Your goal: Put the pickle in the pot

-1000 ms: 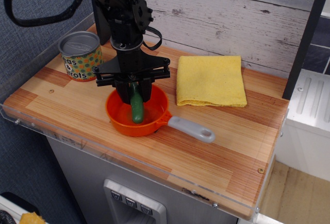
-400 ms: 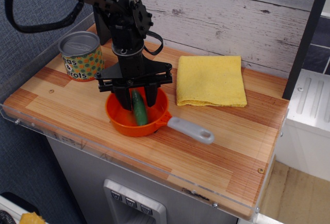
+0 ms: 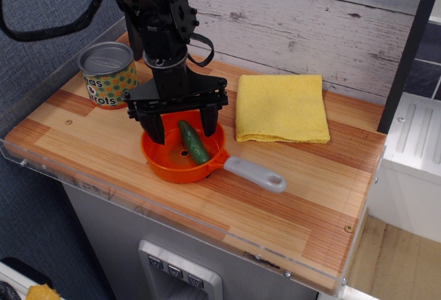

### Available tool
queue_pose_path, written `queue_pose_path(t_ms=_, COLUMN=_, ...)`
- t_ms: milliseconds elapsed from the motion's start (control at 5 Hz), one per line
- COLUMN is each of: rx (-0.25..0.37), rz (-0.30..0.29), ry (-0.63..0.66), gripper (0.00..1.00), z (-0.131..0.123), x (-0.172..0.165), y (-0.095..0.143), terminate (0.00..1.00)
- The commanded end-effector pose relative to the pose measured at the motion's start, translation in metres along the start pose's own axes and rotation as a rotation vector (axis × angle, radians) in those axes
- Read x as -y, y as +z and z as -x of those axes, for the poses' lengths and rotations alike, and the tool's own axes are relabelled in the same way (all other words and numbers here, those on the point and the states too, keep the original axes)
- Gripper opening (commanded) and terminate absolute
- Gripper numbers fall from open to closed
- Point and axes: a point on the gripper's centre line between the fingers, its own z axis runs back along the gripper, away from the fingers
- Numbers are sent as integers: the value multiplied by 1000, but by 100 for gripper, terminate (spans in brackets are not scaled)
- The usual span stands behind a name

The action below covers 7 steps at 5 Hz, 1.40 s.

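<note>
The dark green pickle point(image 3: 194, 141) lies inside the orange pot point(image 3: 165, 164), leaning against its right rim next to the small centre hole. The pot's light grey handle point(image 3: 256, 174) points to the right. My gripper point(image 3: 182, 126) hangs just above the pot with its jaws wide open, one black finger point(image 3: 157, 128) at the left and the other at the right of the pickle. It holds nothing.
A silver-lidded can with coloured dots point(image 3: 107, 74) stands at the back left, close to the arm. A folded yellow cloth point(image 3: 282, 108) lies at the back right. The wooden table top point(image 3: 310, 196) has a clear plastic front edge.
The jaws have opened wider and let go of the pickle. It has dropped from upright to lying in the pot. The gripper has risen a little.
</note>
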Motion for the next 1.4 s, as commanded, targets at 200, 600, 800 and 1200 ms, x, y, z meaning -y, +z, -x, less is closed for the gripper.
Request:
queue_pose_path(t_ms=200, rx=59, rz=29, ry=-149, gripper=100, z=4, x=18, y=58, terminate=0)
queue_pose_path(t_ms=600, rx=86, rz=74, ry=-346, gripper=100, z=49, x=48, y=93, terminate=0)
queue_pose_path(t_ms=800, rx=75, rz=88, ry=-436, gripper=100, z=67, x=60, y=98, terminate=0)
queue_pose_path(t_ms=1200, rx=40, rz=82, ry=-663, gripper=100, z=95, x=73, y=98, terminate=0)
